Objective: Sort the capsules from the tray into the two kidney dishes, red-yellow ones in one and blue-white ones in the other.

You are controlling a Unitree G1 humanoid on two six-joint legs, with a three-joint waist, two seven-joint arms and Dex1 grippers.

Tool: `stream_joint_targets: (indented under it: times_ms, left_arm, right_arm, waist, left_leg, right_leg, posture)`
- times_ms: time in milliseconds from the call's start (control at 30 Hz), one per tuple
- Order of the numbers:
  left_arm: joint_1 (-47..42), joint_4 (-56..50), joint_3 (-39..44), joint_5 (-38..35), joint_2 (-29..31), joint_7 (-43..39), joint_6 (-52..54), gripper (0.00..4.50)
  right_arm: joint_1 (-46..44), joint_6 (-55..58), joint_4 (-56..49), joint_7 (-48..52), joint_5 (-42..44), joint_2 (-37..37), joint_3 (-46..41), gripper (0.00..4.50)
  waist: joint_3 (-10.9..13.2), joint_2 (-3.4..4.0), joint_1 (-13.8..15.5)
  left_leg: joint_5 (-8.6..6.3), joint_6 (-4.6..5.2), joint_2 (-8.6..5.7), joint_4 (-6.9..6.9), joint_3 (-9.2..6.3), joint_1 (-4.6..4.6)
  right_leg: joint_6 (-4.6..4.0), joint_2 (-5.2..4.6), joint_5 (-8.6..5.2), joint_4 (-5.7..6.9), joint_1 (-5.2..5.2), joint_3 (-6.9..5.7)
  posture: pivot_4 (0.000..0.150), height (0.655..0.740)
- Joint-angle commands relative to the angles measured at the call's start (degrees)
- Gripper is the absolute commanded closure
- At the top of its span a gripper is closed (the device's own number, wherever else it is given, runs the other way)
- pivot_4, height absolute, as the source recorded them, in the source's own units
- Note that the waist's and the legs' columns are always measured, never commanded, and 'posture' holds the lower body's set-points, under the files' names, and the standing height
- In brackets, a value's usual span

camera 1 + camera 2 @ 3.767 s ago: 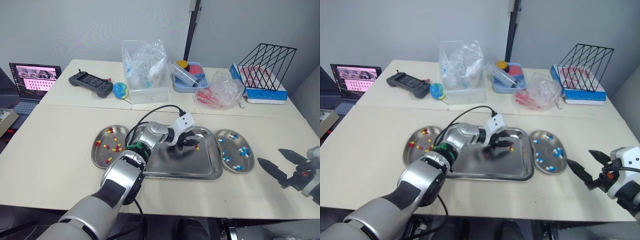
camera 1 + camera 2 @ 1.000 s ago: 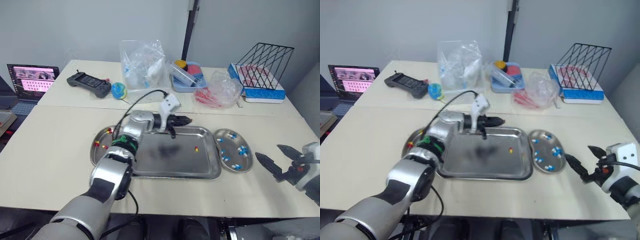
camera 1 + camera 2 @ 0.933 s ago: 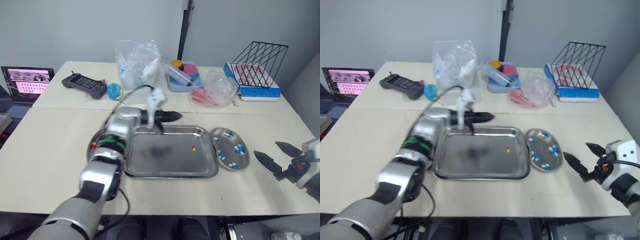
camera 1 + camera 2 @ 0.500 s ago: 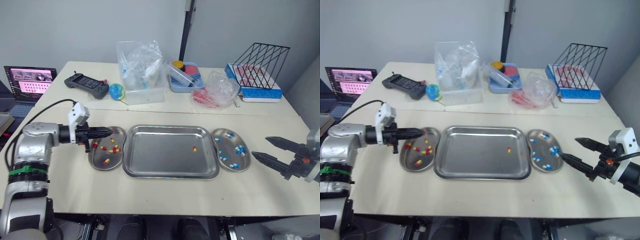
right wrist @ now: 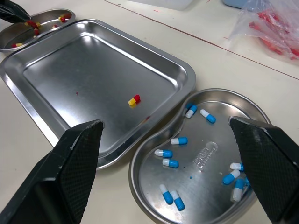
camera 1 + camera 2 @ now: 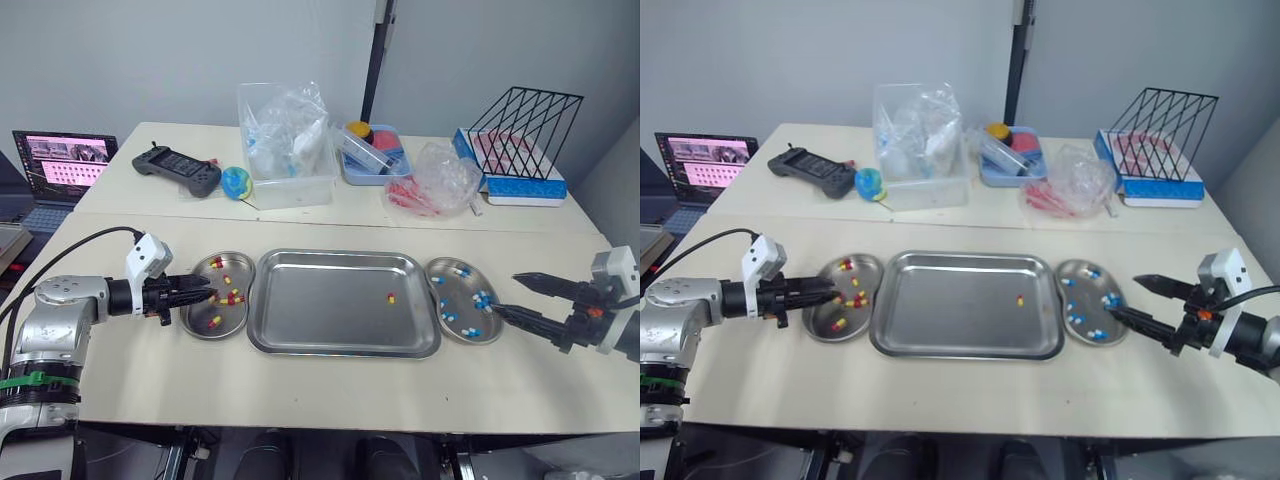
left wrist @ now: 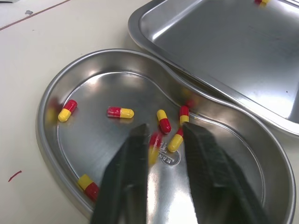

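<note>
A steel tray [image 6: 345, 345] lies in the middle of the table with one red-yellow capsule [image 6: 390, 297] in its right part. To its left, a kidney dish [image 6: 186, 318] holds several red-yellow capsules [image 7: 120, 112]. My left gripper [image 6: 205, 293] hovers low over this dish, open, with a capsule just dropping from between its fingers [image 7: 135, 158]. On the tray's right, the other kidney dish [image 5: 243, 112] holds several blue-white capsules [image 5: 178, 140]. My right gripper [image 6: 522, 300] stands wide open just right of that dish, pointing at it with nothing between its fingers.
Along the back stand a laptop [image 6: 65, 160], a game controller [image 6: 180, 168], a small ball [image 6: 240, 181], a clear box of plastic bags [image 6: 290, 145], a blue tub [image 6: 375, 150], a bag of red items [image 6: 435, 180] and a wire rack [image 6: 525, 125].
My left gripper has swung from the tray over to the left dish and now reaches a little less far into it. The right gripper has edged closer to the right dish. The camera also shifted.
</note>
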Motion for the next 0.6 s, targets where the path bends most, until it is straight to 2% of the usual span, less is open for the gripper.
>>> stream_joint_targets:
  times_ms: [33,200,400,600]
  left_arm:
    - [0.69,-1.43,3.01,-2.52,2.78,-0.49,0.8,1.72]
    - [1.3,1.65,7.69,-5.08,5.4,-0.96,-1.01,0.07]
    - [4.42,12.69,15.48,-6.76,9.52,-1.98,-6.45,0.02]
    - [4.11,22.04,18.41,-7.18,10.37,-2.99,-13.38,0.02]
  right_arm:
    - [-2.11,-2.7,1.63,-0.47,-1.01,-0.39,-1.89,0.0]
    - [-3.76,-7.38,6.72,-2.31,-3.66,0.75,-3.51,0.0]
    - [-4.74,-15.25,16.86,-3.83,-7.65,1.01,-5.18,0.0]
    - [-5.06,-18.29,19.14,-4.11,-8.64,2.08,-3.93,0.0]
  waist:
    - [0.0,0.0,-0.37]
    - [0.0,0.0,-0.46]
    - [0.01,0.02,-0.58]
    - [0.02,0.03,-0.69]
  left_leg:
    - [0.0,0.0,0.0,-0.01,0.01,0.0]
    - [0.0,-0.01,0.02,-0.05,0.04,0.01]
    - [-0.01,-0.01,0.03,-0.09,0.1,0.06]
    - [-0.01,-0.04,0.09,-0.19,0.2,0.2]
  right_leg:
    - [-0.01,0.0,0.0,0.0,-0.01,0.0]
    - [-0.03,0.01,-0.02,0.0,-0.03,0.0]
    - [-0.04,0.0,-0.03,-0.04,-0.02,0.0]
    - [-0.13,-0.04,-0.08,-0.02,0.0,0.0]
  posture:
    - [0.15,0.74]
    - [0.15,0.74]
    - [0.15,0.74]
    - [0.15,0.74]
